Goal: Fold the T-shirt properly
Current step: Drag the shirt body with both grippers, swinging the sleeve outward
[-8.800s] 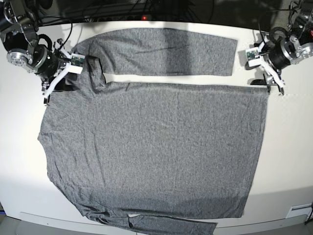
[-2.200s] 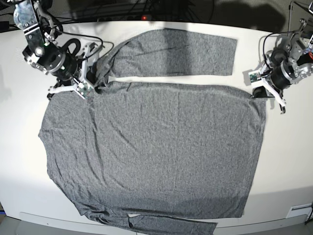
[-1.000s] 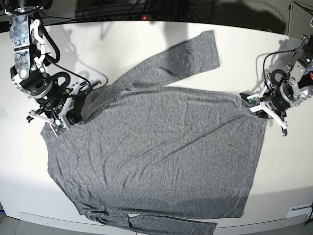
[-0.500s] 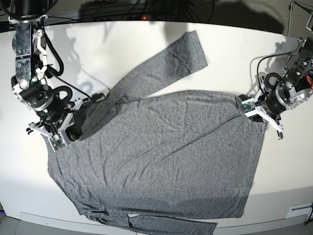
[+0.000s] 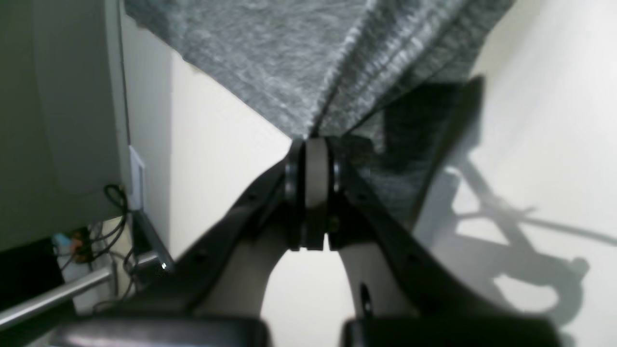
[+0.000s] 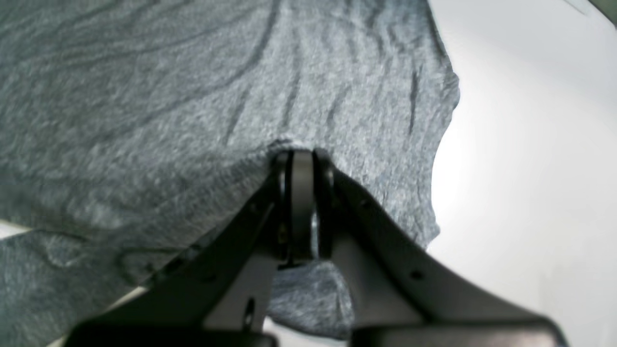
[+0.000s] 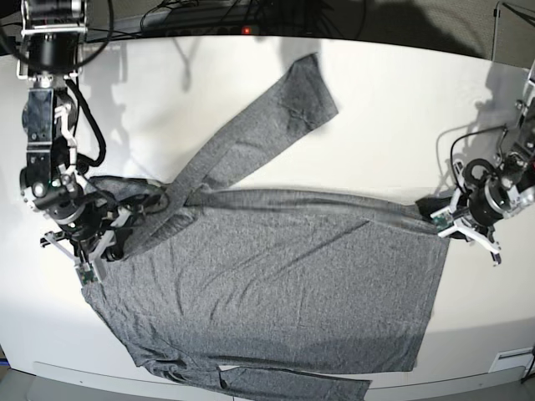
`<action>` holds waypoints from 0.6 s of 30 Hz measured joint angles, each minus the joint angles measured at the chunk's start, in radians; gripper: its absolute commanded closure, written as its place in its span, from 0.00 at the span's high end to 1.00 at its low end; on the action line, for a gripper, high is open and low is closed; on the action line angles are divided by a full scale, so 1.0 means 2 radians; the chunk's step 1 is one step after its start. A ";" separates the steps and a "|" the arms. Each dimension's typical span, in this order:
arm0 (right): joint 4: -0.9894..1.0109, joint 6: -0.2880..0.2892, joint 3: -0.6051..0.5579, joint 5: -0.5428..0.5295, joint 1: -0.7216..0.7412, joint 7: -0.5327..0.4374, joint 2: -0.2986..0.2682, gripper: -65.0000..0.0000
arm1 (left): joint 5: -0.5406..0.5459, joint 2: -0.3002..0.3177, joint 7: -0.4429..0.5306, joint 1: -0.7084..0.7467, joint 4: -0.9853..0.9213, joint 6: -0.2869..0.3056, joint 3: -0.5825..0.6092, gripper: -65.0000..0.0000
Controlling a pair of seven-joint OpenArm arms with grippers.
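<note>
Gripping the T-shirt (image 7: 284,284) spread across the counter (image 7: 401,109), your left claw (image 7: 441,224) and right claw (image 7: 107,242) are both clamped on its far edge, likely to fold it toward the near edge.

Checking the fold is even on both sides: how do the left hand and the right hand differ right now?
The left hand pinches the T-shirt at the hem corner, over bare table. The right hand pinches it at the shoulder end, where the sleeve branches off, with cloth bunched around it. Both are shut on fabric, carrying that edge.
</note>
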State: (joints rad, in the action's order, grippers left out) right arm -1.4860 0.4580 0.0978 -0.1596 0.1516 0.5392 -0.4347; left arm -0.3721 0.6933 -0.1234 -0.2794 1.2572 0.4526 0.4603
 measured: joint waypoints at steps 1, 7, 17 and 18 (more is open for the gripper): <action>0.014 0.000 0.000 0.000 0.009 0.000 0.001 0.00 | 0.004 -0.001 0.009 -0.005 -0.008 0.000 0.000 0.00; 0.096 -0.001 0.000 -0.001 0.058 -0.013 0.005 0.00 | 0.004 -0.036 0.048 -0.020 -0.045 -0.001 0.000 0.00; 0.147 0.000 0.000 0.004 0.080 -0.035 0.006 0.00 | 0.002 -0.090 0.057 -0.058 -0.102 -0.050 0.000 0.00; 0.152 0.000 0.000 0.004 0.080 -0.037 0.006 0.00 | 0.002 -0.092 0.057 -0.064 -0.109 -0.051 0.000 0.00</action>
State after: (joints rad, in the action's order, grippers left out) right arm -1.1812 0.4572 0.0978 -0.1516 0.3107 0.4660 -0.4236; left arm -0.3679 0.5095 -0.0097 -0.4076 1.0386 0.3504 0.4603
